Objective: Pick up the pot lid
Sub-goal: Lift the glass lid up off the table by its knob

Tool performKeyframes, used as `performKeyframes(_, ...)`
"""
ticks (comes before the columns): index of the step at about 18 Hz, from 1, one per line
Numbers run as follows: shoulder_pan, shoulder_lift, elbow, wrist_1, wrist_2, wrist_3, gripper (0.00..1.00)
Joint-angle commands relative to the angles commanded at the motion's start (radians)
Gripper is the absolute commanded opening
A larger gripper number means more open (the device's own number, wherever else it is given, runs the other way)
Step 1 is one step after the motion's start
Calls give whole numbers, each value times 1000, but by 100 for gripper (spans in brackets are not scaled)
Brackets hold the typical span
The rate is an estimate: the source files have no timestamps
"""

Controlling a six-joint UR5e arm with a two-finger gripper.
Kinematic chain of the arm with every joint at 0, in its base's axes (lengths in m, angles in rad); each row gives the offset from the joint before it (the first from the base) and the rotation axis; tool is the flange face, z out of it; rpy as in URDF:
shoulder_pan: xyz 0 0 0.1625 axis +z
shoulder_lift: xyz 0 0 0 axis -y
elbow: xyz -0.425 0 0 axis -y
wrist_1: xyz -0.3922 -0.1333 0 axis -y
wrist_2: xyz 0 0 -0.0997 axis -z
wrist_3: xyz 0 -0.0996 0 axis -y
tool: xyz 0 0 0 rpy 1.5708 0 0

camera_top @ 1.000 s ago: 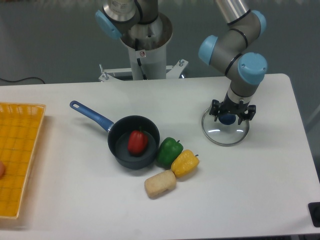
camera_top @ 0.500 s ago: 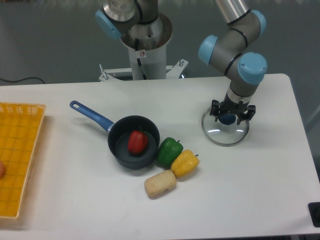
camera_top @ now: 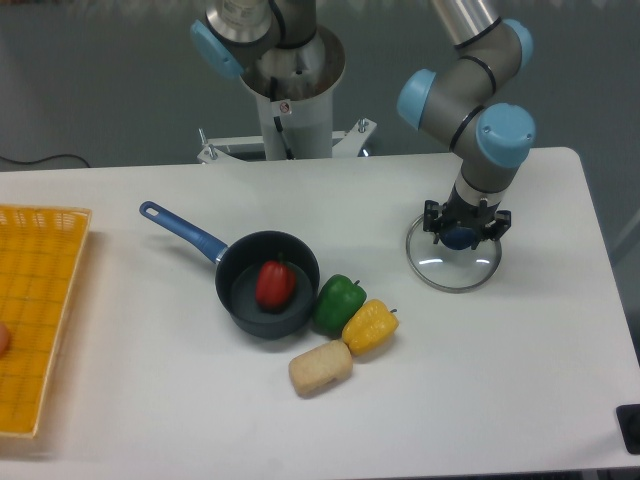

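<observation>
The lid lies flat on the white worktop, in the far right part. It is near the far edge and also near the right edge, so on these two sides the margin of worktop is narrow. Toward the near edge the margin is much wider. The arm reaches in over the far edge and the gripper points down at the lid. Its two fingers stand apart, one on each side of the blue knob, low above the glass. If they press on the knob or only stand around it, I cannot tell.

The black pan is well apart from the lid, toward the left. Its blue handle points to the far left corner. Inside the pan lies a red vegetable. The green pepper is just beside the pan, on the side of the lid, and the yellow pepper is just beside the green one. A light brown block lies just beside the yellow pepper, toward the near edge. At the left border of the view is a yellow basket. A black object, cut by the border, is by the near right corner.
</observation>
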Motion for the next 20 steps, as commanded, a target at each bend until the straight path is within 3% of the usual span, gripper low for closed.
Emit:
performKeyframes(14, -18, 43, 29, -9, 20, -5, 63)
performKeyframes(17, -26, 52, 46, -50, 20, -8, 63)
performKeyframes(20, -26, 67, 80, -133, 17, -9, 63)
